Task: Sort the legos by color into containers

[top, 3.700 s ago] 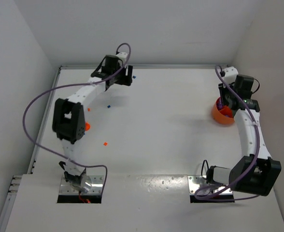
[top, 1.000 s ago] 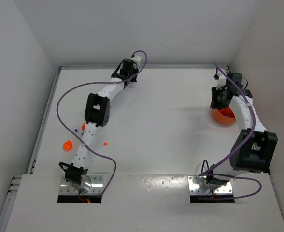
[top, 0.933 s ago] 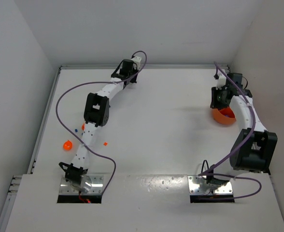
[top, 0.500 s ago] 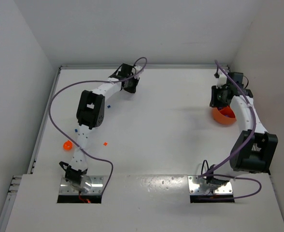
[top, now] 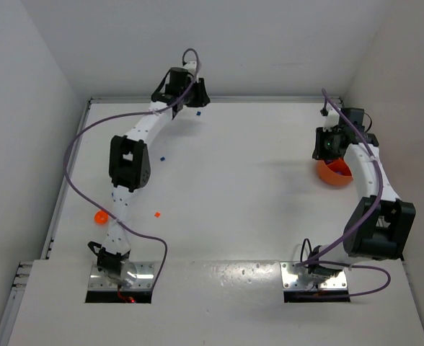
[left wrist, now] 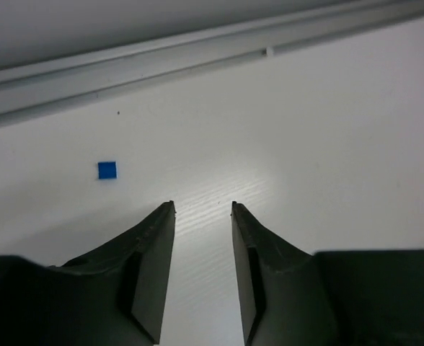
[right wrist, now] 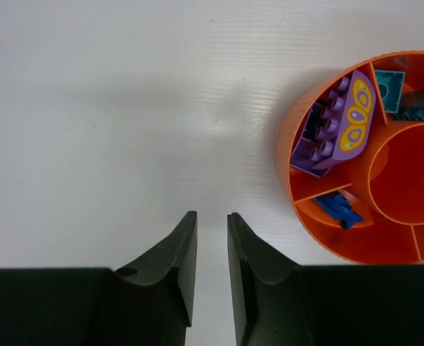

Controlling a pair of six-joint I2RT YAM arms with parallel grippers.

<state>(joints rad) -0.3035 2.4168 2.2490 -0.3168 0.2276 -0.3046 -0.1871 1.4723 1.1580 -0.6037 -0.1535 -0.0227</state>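
Far left of the table, top view: small orange ball, round, just beside the lower link of the left arm. Right of it, nearer the middle, the orange-red lego, a mere speck lying alone on the white surface. Farther back, the near blue lego, equally tiny, close by the arm's forearm. The left arm reaches to the far edge. The left gripper hangs there with its fingers released, a clear gap between them and nothing in it, as its wrist camera shows. The far blue lego lies just under it. From the wrist it reads as a flat, bright blue square, left of the fingertips and apart from them, near the raised rail. Right side: the right gripper sits over the table beside the orange bowl. Its fingers stand slightly apart, a narrow slit between them, grasping nothing. The bowl is round, ribbed outside and split into compartments around a round centre well. One compartment holds a purple studded piece with a purple-and-yellow oval plate leaning on it. The next holds a teal square piece, and a lower one a blue piece.
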